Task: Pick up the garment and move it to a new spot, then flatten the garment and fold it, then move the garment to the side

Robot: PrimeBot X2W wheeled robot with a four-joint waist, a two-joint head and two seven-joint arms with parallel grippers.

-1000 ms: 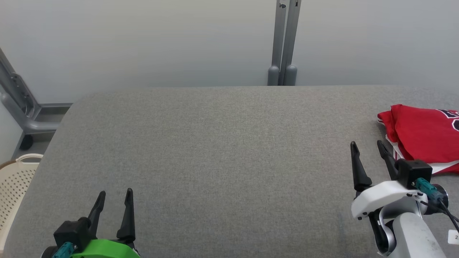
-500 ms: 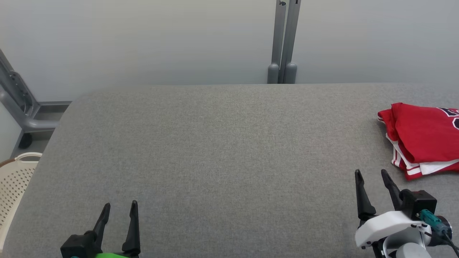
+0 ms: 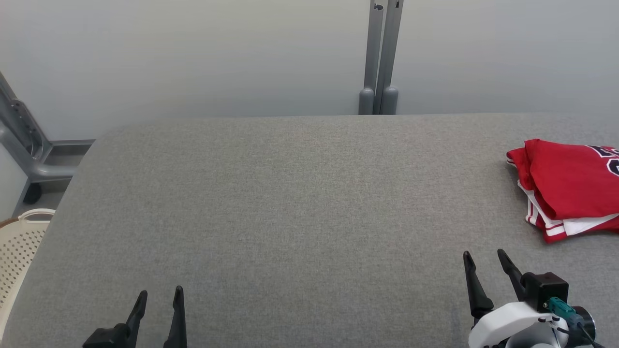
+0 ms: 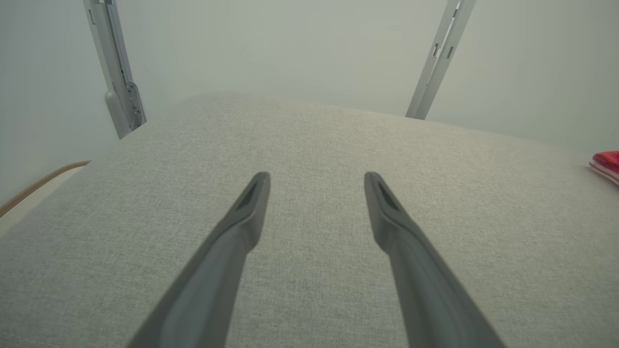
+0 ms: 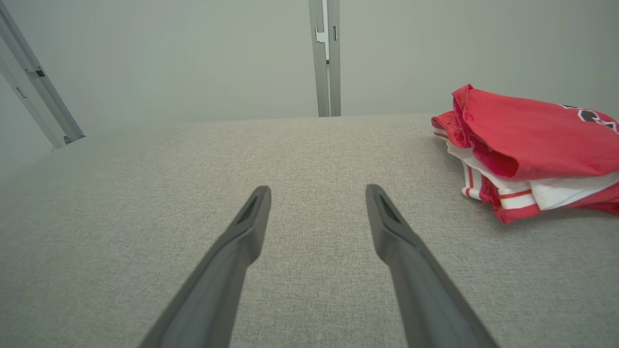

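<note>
The garment [image 3: 570, 186] is a red jersey with white trim, folded into a stack at the far right of the grey padded table [image 3: 290, 203]; its right part runs off that view. It also appears at the right of the right wrist view as the garment [image 5: 527, 145], and a red corner of the garment [image 4: 607, 162] shows in the left wrist view. My right gripper [image 3: 484, 256] stands open near the front right, short of the garment and apart from it. My left gripper [image 3: 160, 296] is open at the front left, nothing between its fingers.
A perforated cream basket [image 3: 17, 246] stands off the table's left edge. A grey upright post [image 3: 379, 58] rises behind the table's far edge, and a slanted metal frame [image 3: 22, 140] sits at the back left. A pale wall backs the scene.
Both grippers have drawn back toward the front edge, staying open; the right one has pulled away from the garment. The garment lies where it was.
</note>
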